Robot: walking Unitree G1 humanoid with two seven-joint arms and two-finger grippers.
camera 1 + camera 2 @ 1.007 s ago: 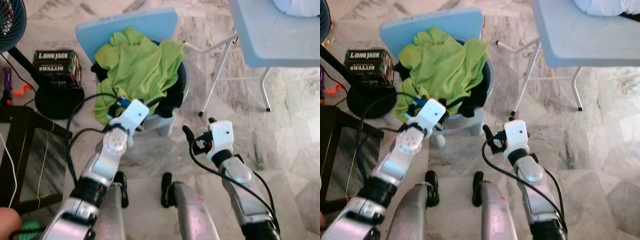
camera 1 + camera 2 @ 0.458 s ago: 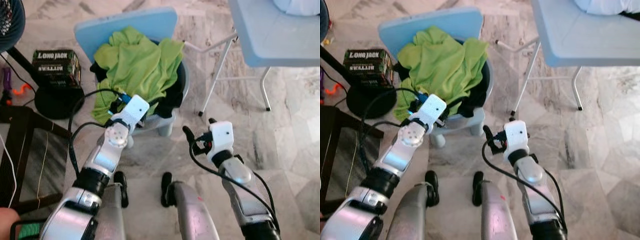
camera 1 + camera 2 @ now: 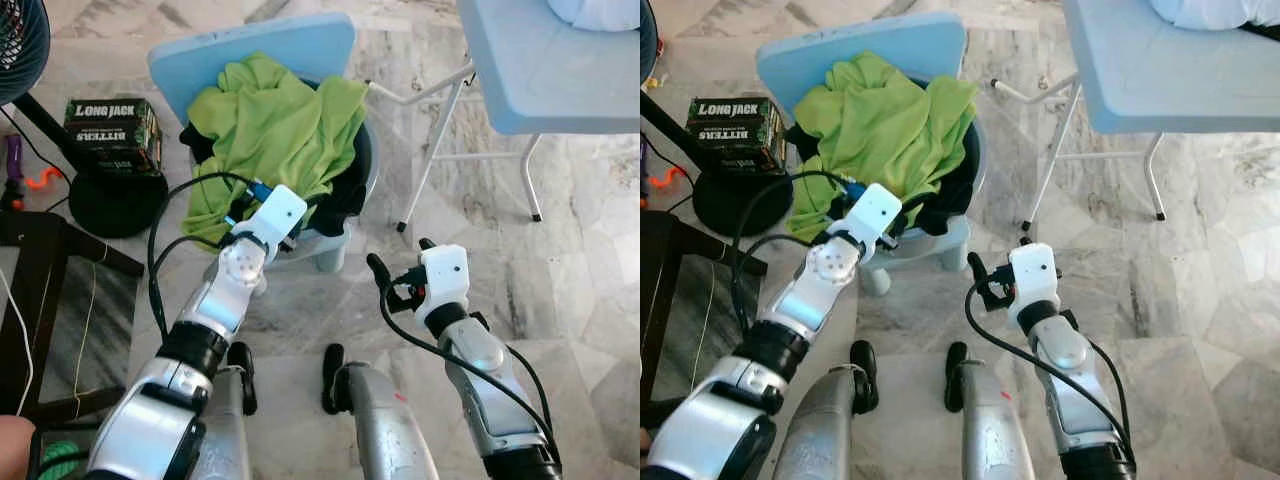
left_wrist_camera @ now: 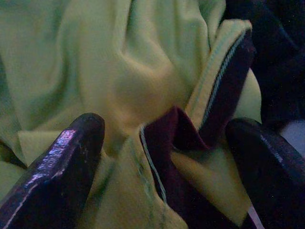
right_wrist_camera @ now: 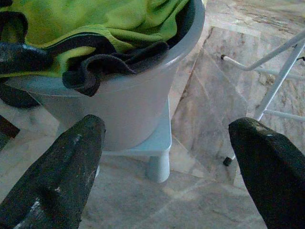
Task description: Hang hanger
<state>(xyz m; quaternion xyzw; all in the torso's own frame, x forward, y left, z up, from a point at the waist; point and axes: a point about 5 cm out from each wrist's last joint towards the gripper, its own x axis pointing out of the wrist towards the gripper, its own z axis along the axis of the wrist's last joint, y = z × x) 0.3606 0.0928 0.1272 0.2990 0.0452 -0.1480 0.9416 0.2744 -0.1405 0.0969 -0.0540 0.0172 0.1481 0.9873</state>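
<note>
Left gripper [image 4: 162,157] spread wide over green garment [image 3: 275,130] heaped in grey basket [image 5: 128,107] on stool. Right gripper [image 3: 395,275] spread, empty, above open marble floor [image 3: 580,260] between basket and folding tabletop [image 3: 540,70]. Hanger indiscernible.

Marble-tiled floor [image 3: 590,260] carries a pale blue stool [image 3: 330,248] bearing a laundry basin [image 5: 138,114], a black round fan base [image 3: 115,205], and white folding-table legs [image 3: 432,150].
</note>
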